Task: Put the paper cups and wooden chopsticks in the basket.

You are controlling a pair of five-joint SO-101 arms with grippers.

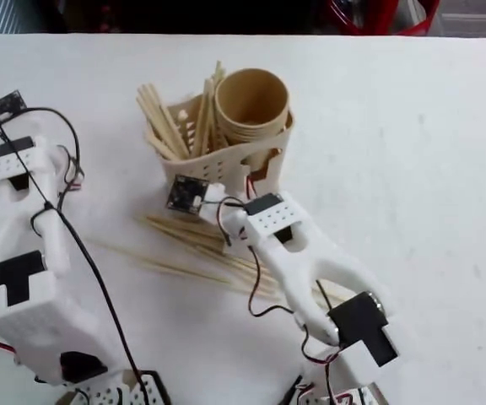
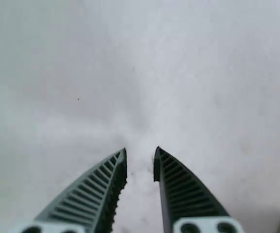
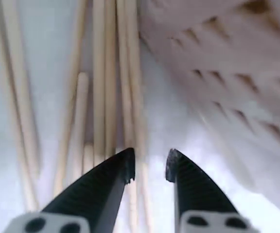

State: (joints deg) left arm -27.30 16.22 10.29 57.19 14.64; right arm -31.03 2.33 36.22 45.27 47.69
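my right end effector (image 3: 149,167), narrowly spread and empty, hangs over the loose wooden chopsticks (image 3: 105,87) on the desk (image 1: 412,169) just beside the basket (image 1: 226,164), their long axes parallel to my fingers (image 3: 106,189).

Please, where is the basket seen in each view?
High view: basket at upper middle, just above the loose chopsticks.
Right wrist view: basket, its slotted wall beside those chopsticks.
Left wrist view: left gripper over the white table.
Shared landmark: the loose chopsticks.
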